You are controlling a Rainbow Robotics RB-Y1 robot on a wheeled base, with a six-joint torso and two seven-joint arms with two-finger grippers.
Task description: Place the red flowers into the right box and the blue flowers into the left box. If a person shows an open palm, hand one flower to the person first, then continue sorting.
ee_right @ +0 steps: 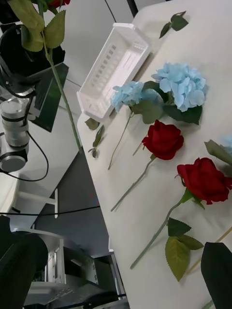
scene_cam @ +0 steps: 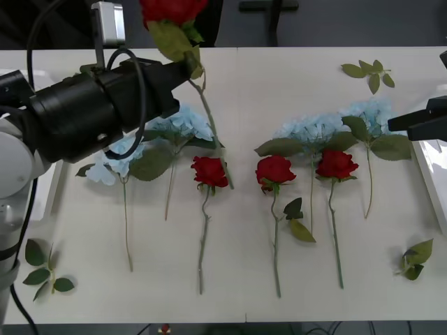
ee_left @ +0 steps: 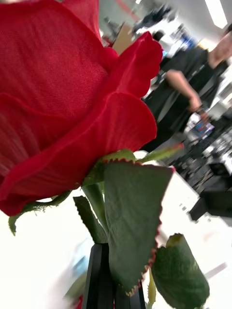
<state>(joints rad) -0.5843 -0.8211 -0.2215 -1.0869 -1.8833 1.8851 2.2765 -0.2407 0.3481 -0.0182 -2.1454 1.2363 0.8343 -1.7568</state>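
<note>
My left gripper [scene_cam: 185, 68] is raised over the table's far left, shut on the stem of a red rose [scene_cam: 171, 10] whose stem hangs down slantwise. In the left wrist view the bloom [ee_left: 63, 96] towers over the shut black fingers [ee_left: 102, 277]. Three red flowers [scene_cam: 209, 171] [scene_cam: 274, 169] [scene_cam: 336, 164] lie in a row mid-table. Behind them lie several blue flowers [scene_cam: 183, 124] [scene_cam: 311, 129] [scene_cam: 370, 112]. The left box [ee_right: 116, 65] stands on the table's left end. The right box [scene_cam: 431, 183] shows at the right edge. My right gripper [scene_cam: 419, 122] hovers open near it.
Loose green leaf sprigs lie at the back right [scene_cam: 370, 73], the front right [scene_cam: 415, 259] and the front left [scene_cam: 45, 271]. The table's front strip below the stems is bare. My left arm's black forearm [scene_cam: 77, 115] hangs over the left blue flowers.
</note>
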